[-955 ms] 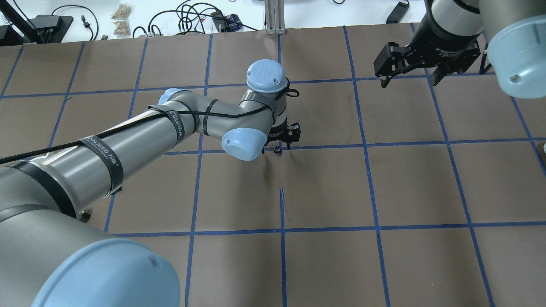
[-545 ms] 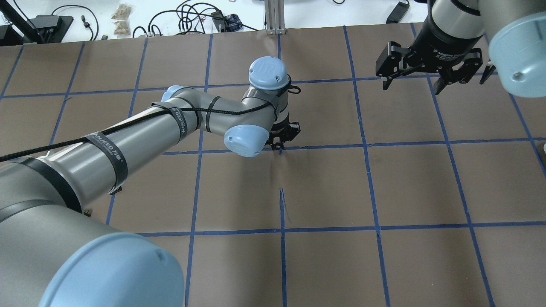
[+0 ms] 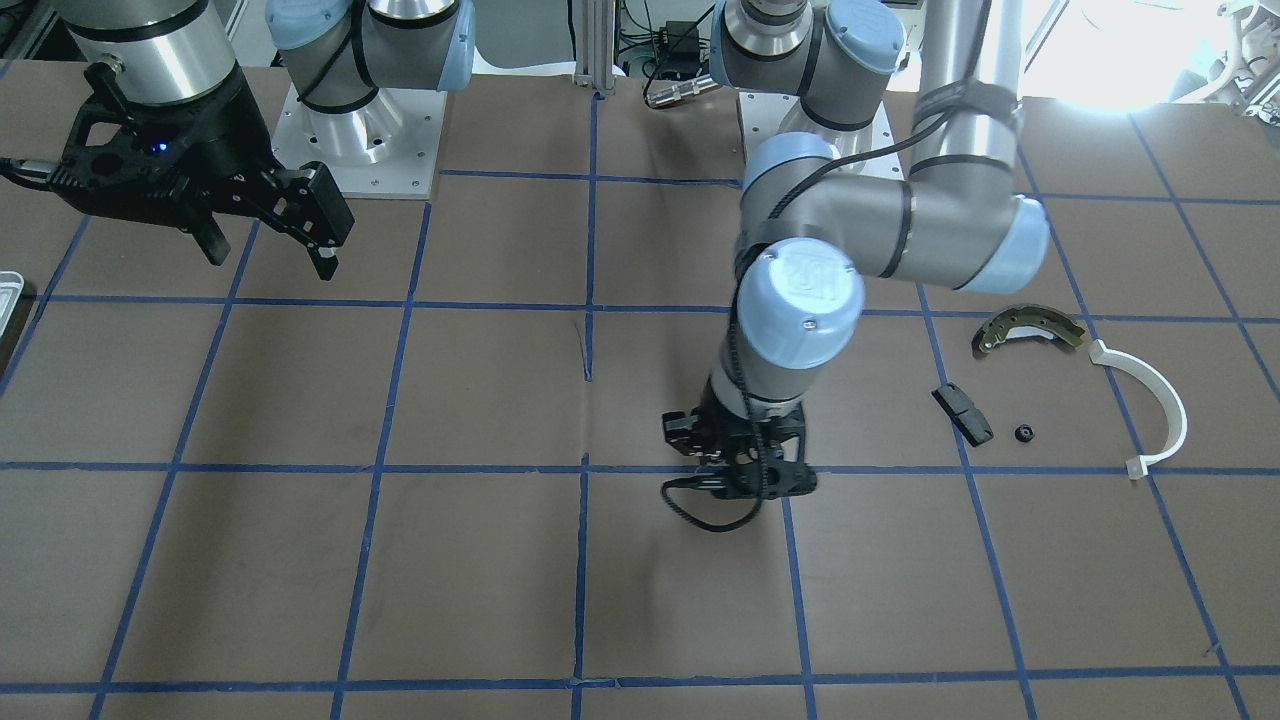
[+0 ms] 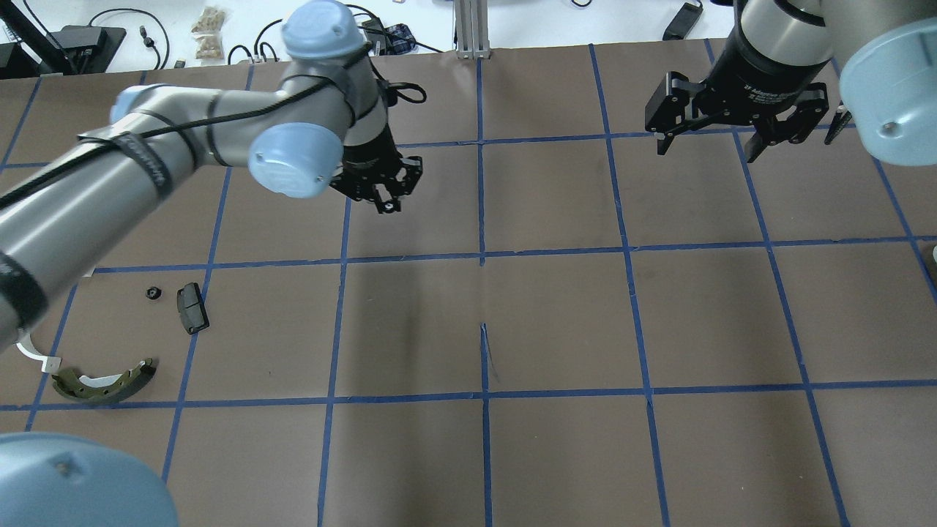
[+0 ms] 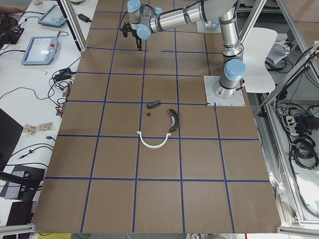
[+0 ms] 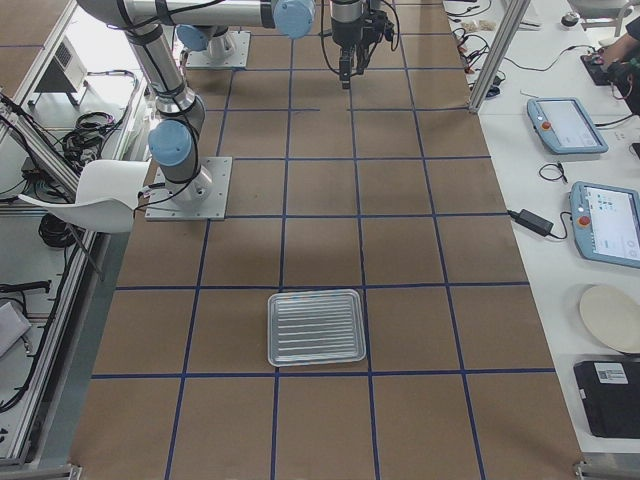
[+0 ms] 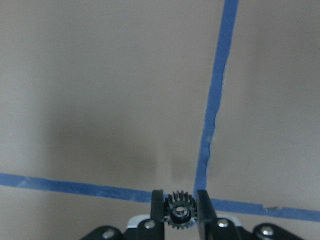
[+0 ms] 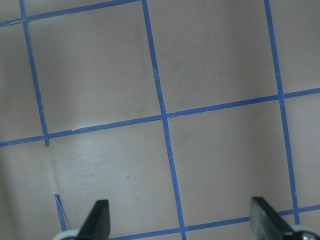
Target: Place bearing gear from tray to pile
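Gear (image 7: 180, 214) held for the pile (image 4: 192, 307)
Left fingers (image 7: 158, 210) pinch the gear tight so it cannot drop (pile well apart); right fingers (image 8: 97, 220) hang wide open, empty.

We read small white print "2F Adaptive…" on the right gripper (image 4: 706, 154) housing, remainder illegible; a UR logo on the blue joint cap (image 3: 800, 300) of the left arm (image 3: 900, 225); nothing else legible

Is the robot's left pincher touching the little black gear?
Touching. The left wrist view shows the bearing gear pinched in the left gripper, with both fingers pressed against its teeth and no gap on either side.
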Controlling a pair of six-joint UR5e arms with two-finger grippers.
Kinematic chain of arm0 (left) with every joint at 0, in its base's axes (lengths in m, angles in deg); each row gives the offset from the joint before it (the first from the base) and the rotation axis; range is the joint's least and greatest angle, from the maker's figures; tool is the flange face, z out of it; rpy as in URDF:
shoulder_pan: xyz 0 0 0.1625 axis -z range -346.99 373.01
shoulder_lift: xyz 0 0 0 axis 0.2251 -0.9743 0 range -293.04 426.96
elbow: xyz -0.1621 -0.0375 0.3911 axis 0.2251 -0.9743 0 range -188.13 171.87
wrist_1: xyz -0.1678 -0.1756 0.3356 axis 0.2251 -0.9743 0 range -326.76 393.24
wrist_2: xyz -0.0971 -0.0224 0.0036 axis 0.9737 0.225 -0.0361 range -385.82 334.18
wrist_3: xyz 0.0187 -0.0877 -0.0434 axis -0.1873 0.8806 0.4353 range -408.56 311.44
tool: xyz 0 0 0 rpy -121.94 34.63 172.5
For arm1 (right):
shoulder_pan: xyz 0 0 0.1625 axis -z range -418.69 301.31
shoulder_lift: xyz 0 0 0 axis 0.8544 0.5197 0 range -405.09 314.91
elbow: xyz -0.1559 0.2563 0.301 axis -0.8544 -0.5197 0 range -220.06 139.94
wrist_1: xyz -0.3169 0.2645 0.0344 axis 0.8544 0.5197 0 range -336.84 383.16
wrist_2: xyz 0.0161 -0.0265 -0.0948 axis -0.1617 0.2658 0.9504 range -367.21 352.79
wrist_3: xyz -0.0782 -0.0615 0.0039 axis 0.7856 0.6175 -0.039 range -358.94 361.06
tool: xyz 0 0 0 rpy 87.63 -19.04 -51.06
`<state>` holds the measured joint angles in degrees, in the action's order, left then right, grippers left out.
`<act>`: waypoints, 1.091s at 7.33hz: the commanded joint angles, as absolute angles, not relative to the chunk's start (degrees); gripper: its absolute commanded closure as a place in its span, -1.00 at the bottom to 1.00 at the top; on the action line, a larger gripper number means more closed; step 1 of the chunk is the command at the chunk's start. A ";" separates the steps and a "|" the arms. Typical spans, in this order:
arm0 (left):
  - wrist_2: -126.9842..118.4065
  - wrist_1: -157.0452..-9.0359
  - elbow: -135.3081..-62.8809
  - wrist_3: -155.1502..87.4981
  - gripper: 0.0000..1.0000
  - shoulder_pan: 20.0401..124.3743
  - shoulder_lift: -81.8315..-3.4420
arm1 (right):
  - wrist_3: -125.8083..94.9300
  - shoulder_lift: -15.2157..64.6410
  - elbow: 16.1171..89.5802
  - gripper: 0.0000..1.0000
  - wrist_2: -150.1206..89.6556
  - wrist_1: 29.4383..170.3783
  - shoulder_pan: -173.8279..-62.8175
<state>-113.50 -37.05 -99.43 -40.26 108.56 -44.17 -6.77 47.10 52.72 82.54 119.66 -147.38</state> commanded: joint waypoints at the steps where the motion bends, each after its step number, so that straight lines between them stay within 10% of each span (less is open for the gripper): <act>1: -113.71 -44.16 -102.41 -61.55 1.00 94.38 -37.05 | -6.76 47.10 52.75 -1.00 82.61 119.67 -147.37; 8: -121.60 -29.12 -114.27 -90.48 1.00 63.37 -38.67 | -6.76 47.19 52.75 -1.00 82.70 119.67 -147.37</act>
